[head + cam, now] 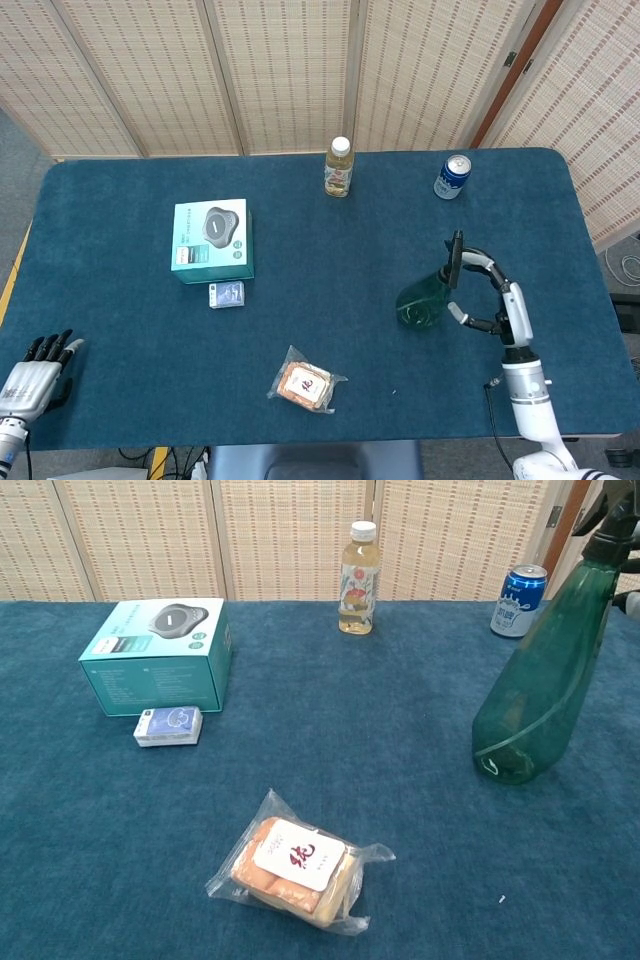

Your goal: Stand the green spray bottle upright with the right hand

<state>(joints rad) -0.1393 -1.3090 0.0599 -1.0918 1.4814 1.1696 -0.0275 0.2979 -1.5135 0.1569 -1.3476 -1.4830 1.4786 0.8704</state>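
Note:
The green spray bottle (424, 299) stands on its base on the blue table, right of the middle, its black spray head (456, 258) on top. In the chest view the green spray bottle (538, 683) rises at the right with nothing around its neck. My right hand (497, 297) is just right of the bottle, fingers spread and curved, a small gap between them and the bottle. Only a finger of this hand (632, 600) shows at the chest view's right edge. My left hand (32, 370) is low over the table's near left corner, holding nothing.
A teal box (210, 238) with a small card pack (227, 294) in front lies at the left. A wrapped snack (303, 383) lies near the front edge. A drink bottle (339, 167) and a blue can (452, 177) stand at the back.

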